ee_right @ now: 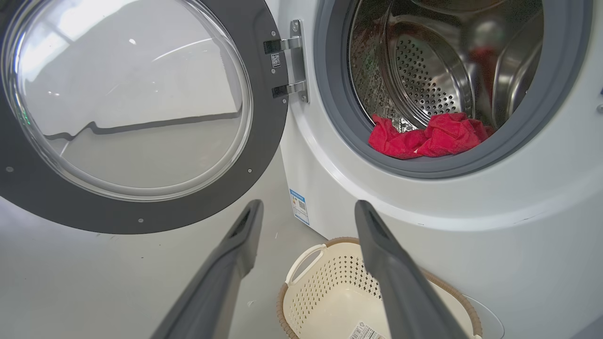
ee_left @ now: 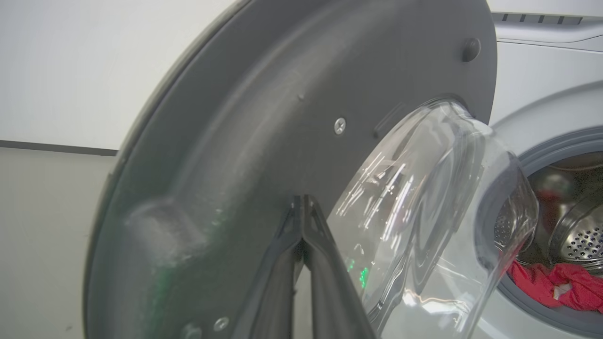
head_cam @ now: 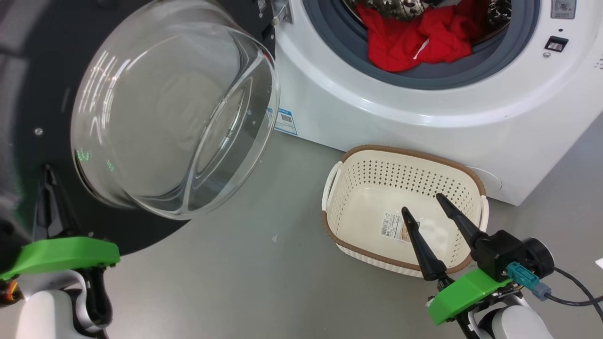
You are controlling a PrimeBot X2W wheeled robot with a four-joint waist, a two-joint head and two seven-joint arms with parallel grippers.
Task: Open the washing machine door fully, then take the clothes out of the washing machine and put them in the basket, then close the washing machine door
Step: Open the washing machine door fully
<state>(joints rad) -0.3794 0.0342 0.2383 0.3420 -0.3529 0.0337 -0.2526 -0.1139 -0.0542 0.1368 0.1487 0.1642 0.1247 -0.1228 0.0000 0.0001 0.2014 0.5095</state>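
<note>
The washing machine door (head_cam: 28, 94) stands swung out to the left, its clear glass bowl (head_cam: 174, 108) bulging toward me. My left gripper (ee_left: 304, 200) is shut with nothing in it, tips against the door's dark inner face (ee_left: 264, 117) beside the glass. Red clothes (head_cam: 414, 37) lie at the front of the steel drum, partly over the grey ring of the washing machine (head_cam: 377, 108). The cream basket (head_cam: 405, 153) sits on the floor before the machine, with just a paper label inside. My right gripper (head_cam: 422, 202) hangs open above the basket's near side.
Grey floor (head_cam: 264, 235) lies between the door and the basket. The metal hinge (ee_right: 294, 66) joins the door to the machine's front. A blue sticker (head_cam: 285, 121) marks the machine's lower left corner. A dark cable (head_cam: 579, 292) trails from my right wrist.
</note>
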